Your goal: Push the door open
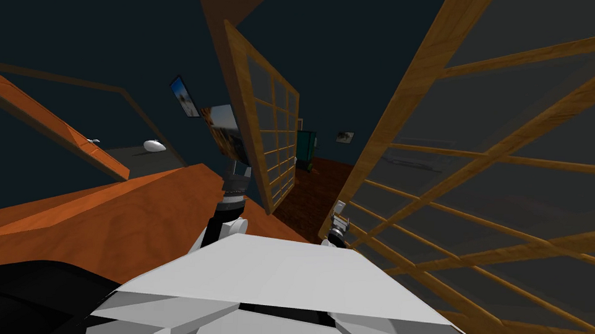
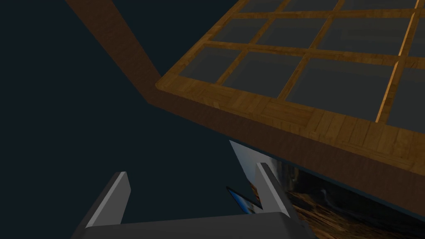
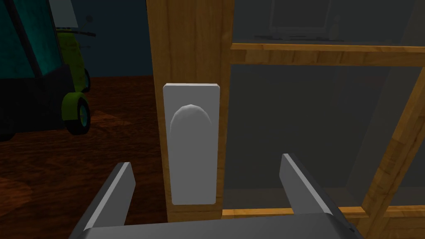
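Observation:
Two wooden lattice doors with dark glass panes stand ahead. The right door (image 1: 475, 180) is close beside me, and its light wooden stile (image 3: 189, 62) carries a white handle plate (image 3: 191, 141) with a rounded knob. My right gripper (image 3: 207, 174) is open just short of that plate, which sits between its fingers (image 3: 120, 191) without touching them. In the head view this gripper (image 1: 339, 214) is at the door's near edge. The left door (image 1: 272, 142) is swung away. My left arm (image 1: 232, 194) is raised beside it, and my left gripper (image 2: 191, 182) is open and empty below that door's corner (image 2: 290, 108).
Between the doors a gap leads onto a dark wooden floor (image 1: 307, 199). A teal and green wheeled vehicle (image 3: 37, 83) stands beyond the gap. An orange wooden surface (image 1: 102, 217) lies at my left. Pictures (image 1: 184, 97) hang on the dark wall.

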Available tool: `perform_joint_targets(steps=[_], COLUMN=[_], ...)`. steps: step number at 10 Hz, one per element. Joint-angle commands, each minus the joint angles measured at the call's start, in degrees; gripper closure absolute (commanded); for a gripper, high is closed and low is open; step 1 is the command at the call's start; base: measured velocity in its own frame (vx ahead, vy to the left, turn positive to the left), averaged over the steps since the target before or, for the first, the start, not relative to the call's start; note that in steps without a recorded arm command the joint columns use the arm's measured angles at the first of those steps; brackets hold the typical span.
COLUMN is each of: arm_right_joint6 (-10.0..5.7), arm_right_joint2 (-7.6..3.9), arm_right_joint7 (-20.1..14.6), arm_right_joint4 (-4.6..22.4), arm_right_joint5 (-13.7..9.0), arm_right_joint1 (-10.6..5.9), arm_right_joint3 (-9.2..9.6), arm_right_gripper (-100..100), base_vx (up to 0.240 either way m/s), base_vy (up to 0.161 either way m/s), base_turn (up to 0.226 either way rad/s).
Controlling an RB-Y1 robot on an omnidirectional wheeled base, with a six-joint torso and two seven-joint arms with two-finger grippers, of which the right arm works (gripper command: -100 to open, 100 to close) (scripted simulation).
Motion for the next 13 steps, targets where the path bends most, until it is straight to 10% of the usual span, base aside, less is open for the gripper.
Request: perform_joint_targets(steps=[1,5,6,13], arm_right_joint6=[0.1,0.22,0.22,0.23], arm_right_joint2=[-0.36,0.6,0.6,-0.34], arm_right_joint7=[-0.2,-0.4,-0.4,-0.3], arm_right_joint4=[0.4,0.6,0.6,0.7], arm_right_joint5=[-0.2,-0.4,-0.4,-1.1], arm_right_joint1=[-0.4,-0.61,-0.61,-0.52], arm_right_joint3=[-0.26,-0.54,-0.54,-1.35], arm_right_gripper=[-100,-100,100,100], base_vx=[0.176,0.155,-0.016,0.026], base_vy=[-0.115,-0.101,0.009,-0.001], base_turn=[0.022,0.016,0.001,-0.005])
